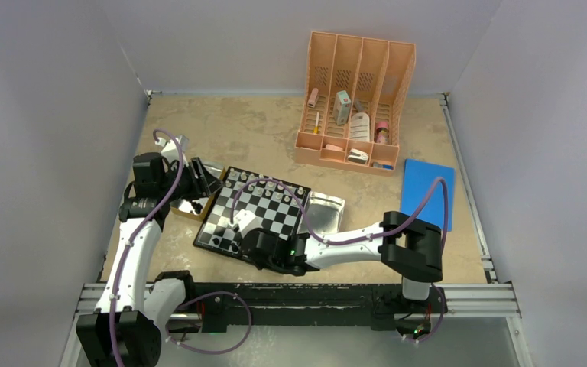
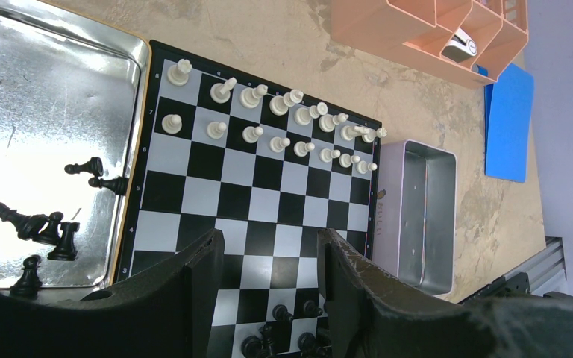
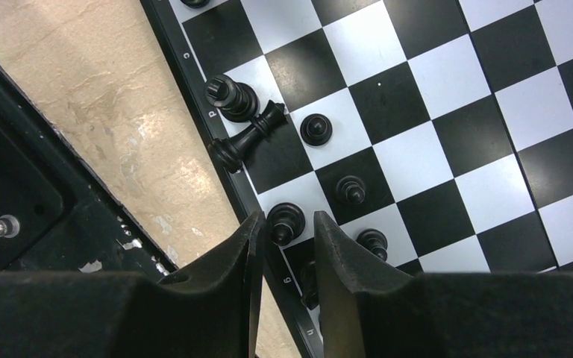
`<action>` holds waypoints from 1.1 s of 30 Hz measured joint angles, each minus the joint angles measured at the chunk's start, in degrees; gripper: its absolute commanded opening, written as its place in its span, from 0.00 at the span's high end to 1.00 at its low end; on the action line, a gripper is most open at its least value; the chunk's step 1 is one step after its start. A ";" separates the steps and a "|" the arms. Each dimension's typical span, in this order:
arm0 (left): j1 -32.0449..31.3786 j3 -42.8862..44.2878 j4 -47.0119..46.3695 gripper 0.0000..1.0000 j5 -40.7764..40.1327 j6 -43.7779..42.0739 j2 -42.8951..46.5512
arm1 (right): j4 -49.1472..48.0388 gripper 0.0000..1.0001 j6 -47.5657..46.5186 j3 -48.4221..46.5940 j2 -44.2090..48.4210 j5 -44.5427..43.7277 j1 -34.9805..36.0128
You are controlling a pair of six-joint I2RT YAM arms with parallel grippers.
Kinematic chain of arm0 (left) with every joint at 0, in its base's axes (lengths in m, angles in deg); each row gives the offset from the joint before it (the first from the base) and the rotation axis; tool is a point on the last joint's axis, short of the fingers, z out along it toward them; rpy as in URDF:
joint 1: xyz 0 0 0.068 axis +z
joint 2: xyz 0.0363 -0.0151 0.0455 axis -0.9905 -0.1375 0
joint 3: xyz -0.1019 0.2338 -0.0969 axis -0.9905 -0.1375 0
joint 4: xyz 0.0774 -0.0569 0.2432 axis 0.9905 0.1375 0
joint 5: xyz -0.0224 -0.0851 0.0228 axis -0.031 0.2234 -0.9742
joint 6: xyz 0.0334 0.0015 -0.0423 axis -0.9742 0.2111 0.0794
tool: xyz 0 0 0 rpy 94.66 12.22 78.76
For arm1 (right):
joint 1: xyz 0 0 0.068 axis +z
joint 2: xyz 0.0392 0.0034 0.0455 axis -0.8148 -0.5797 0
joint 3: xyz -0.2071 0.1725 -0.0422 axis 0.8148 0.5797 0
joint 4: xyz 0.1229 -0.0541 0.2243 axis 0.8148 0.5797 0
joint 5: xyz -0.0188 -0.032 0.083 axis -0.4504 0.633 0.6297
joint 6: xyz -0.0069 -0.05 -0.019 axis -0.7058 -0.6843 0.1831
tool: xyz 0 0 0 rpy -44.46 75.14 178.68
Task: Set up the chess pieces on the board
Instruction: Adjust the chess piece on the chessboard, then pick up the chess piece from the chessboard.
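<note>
- The white pieces (image 2: 268, 123) stand in two full rows along the far side of the board (image 1: 269, 208); I judge that half done.
- The step in hand is black's side, on the near rows.
- My right claw (image 3: 289, 218) is low over the near rim, its tips on either side of a black piece (image 3: 286, 224). That piece stands upright on a white square of the edge row.
- The tips are parted only a little. A sliver of gap shows beside the piece, so I judge it released, not pinched.
- My left claw (image 2: 270, 237) is partly open and empty, hanging over the board next to the tray (image 2: 60, 89).
- Several spare black pieces (image 2: 45, 224) wait in that tray, some toppled.
- A fallen piece (image 3: 248, 136) lies across the rim, close to an upright neighbour.
- Next, I think, the right claw needs a straight lift clear of the piece, with no sideways drift, since other black pieces stand close by.
- The fallen piece then wants a grip low on its stem so it can be stood up on its square.
- The left claw can fetch from the tray.
</note>
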 measured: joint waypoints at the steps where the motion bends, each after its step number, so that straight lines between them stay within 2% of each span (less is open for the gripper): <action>1: 0.00 0.00 0.00 0.51 0.00 0.00 0.00 | 0.17 0.65 0.11 -0.22 0.02 0.00 0.00; 19: 0.00 0.00 0.00 0.51 0.04 -0.02 0.02 | 1.46 0.58 5.09 -6.43 0.57 -3.10 0.00; 33: 0.00 0.00 0.02 0.51 -0.46 -0.04 0.85 | 1.36 0.59 9.92 -7.67 -2.95 -3.32 1.68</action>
